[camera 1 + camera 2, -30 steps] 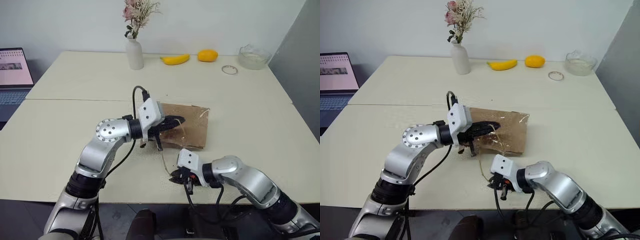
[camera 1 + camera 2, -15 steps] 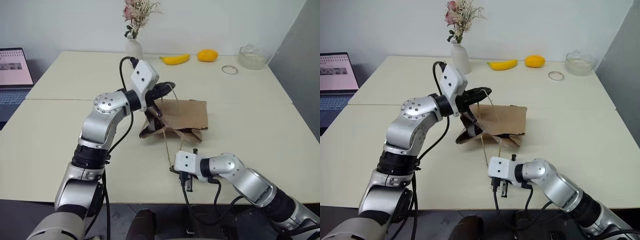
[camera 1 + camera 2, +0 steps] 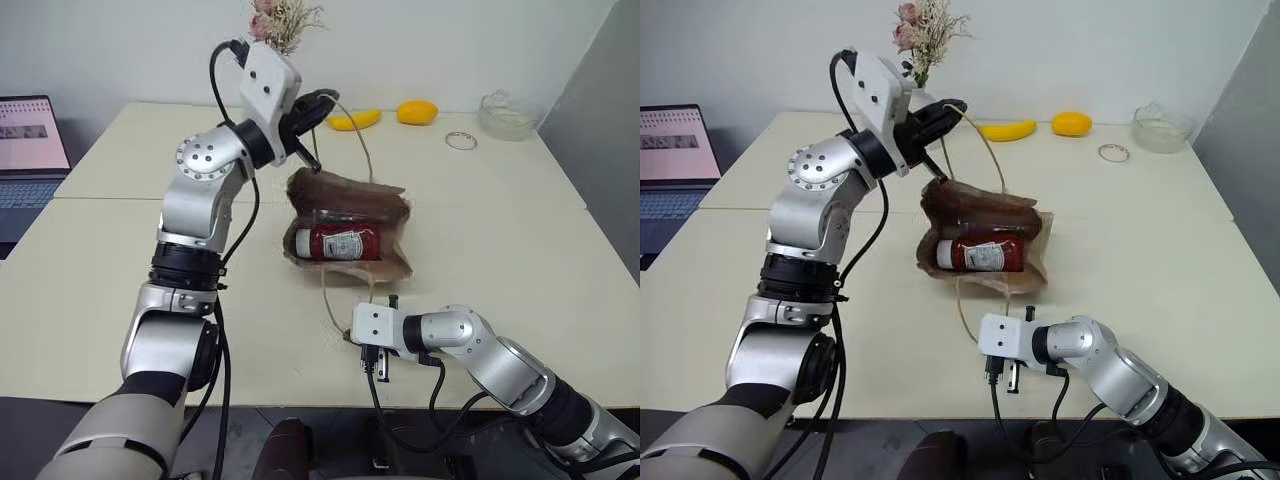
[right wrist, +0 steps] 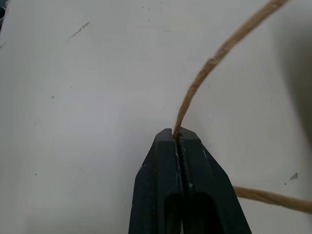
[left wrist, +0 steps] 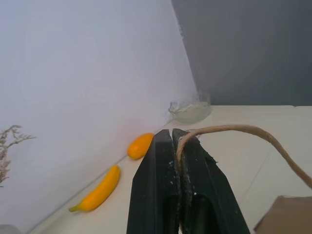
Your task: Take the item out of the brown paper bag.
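The brown paper bag (image 3: 350, 195) lies on its side mid-table, its mouth pulled open toward me. Inside it lies the item, a red sauce bottle (image 3: 340, 243) with a white label, on its side. My left gripper (image 3: 318, 100) is raised above and behind the bag, shut on the upper cord handle (image 5: 234, 129), which runs taut down to the bag. My right gripper (image 3: 349, 338) sits low near the table's front edge, shut on the lower cord handle (image 4: 214, 53), which is pinched between its fingertips (image 4: 168, 141).
At the back of the table (image 3: 520, 250) are a banana (image 3: 355, 120), an orange fruit (image 3: 415, 110), a glass bowl (image 3: 508, 115), a metal ring (image 3: 461, 140) and a vase of dried flowers (image 3: 925, 25). A laptop (image 3: 30, 140) stands at the far left.
My left gripper has risen and gone farther back with the upper handle, pulling the flat bag's mouth open and revealing the red bottle. My right gripper stays low, still holding the lower handle.
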